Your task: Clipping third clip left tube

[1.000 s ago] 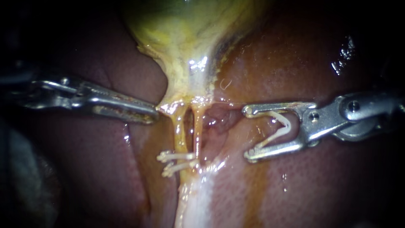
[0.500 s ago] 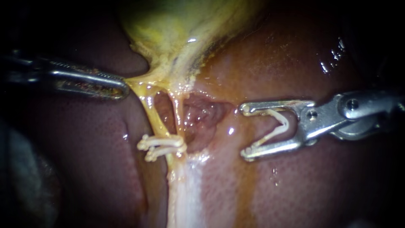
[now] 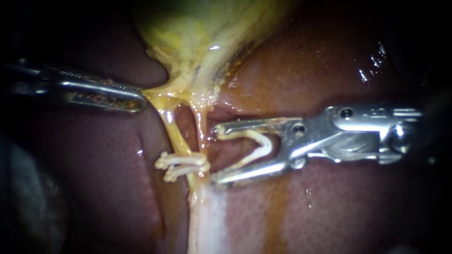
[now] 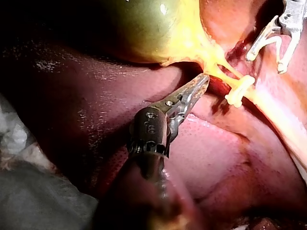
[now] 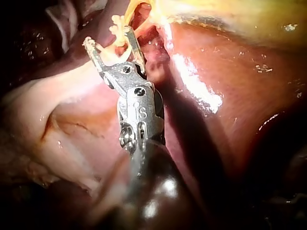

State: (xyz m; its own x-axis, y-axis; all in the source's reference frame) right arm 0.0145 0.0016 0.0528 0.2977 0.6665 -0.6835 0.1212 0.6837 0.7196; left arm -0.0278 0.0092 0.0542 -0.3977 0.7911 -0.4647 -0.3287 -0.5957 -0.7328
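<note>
The yellow-green gallbladder (image 3: 202, 28) narrows down to two thin yellow tubes, the left tube (image 3: 173, 132) and the right tube (image 3: 201, 128). Two white clips (image 3: 182, 162) lie across the tubes low down. My left instrument (image 3: 140, 99) is shut on the yellow tissue at the gallbladder's neck and holds it stretched to the left; the left wrist view shows the same grip (image 4: 204, 80). My right instrument (image 3: 217, 154) has its jaws wide apart, with an open white clip (image 3: 256, 148) seated between them. Its jaw tips lie just right of the tubes, with neither tube between them.
Dark red liver (image 3: 329, 61) surrounds the tubes, wet and shiny. A pale white band of tissue (image 3: 207, 221) runs down from below the clips. In the left wrist view, grey-white cloth (image 4: 19, 143) lies beside my left instrument's shaft.
My right instrument has moved left with its clip, up to the tubes. Over the second, my left instrument pulled the gallbladder's neck leftward, spreading the tubes, and now holds still.
</note>
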